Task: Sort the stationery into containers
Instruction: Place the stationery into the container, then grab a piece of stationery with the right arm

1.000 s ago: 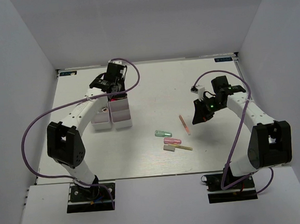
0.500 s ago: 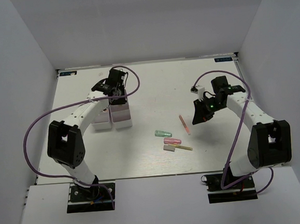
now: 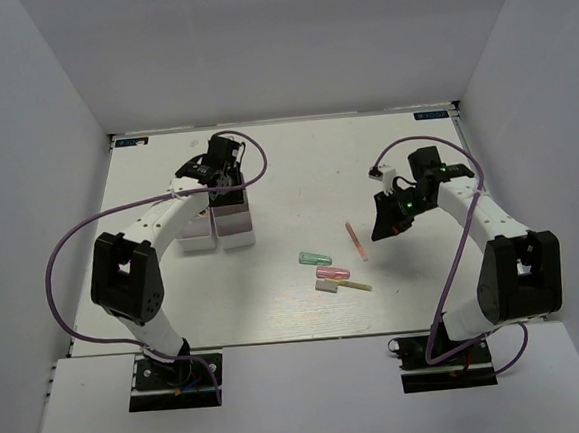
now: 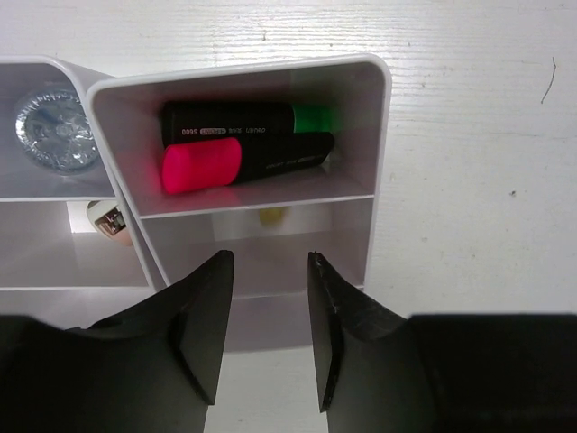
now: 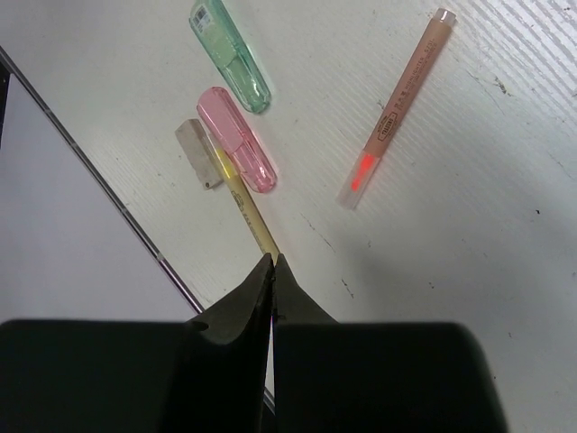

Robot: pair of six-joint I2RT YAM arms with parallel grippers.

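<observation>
The white containers (image 3: pixel 217 232) stand at the left; in the left wrist view (image 4: pixel 379 135) the far right compartment holds two black highlighters, one green-capped (image 4: pixel 248 120), one pink-capped (image 4: pixel 239 161). A yellow piece (image 4: pixel 272 215) lies in the compartment in front of them. My left gripper (image 4: pixel 269 263) hovers open and empty over the bins, also in the top view (image 3: pixel 229 191). My right gripper (image 5: pixel 272 262) is shut and empty above the table (image 3: pixel 385 229). On the table lie a green piece (image 5: pixel 230 56), a pink piece (image 5: pixel 236 140), a small eraser (image 5: pixel 198 155), a yellow pencil (image 5: pixel 248 203) and a pink pencil (image 5: pixel 397 108).
The left column of bins holds a shiny clear item (image 4: pixel 54 131) and a small item (image 4: pixel 108 221). The table's near edge (image 5: pixel 90 171) runs close to the loose items. The loose pieces sit mid-table (image 3: pixel 332 272), between the two arms.
My left gripper has shifted slightly toward the right column of bins. The right arm and the loose items have not moved.
</observation>
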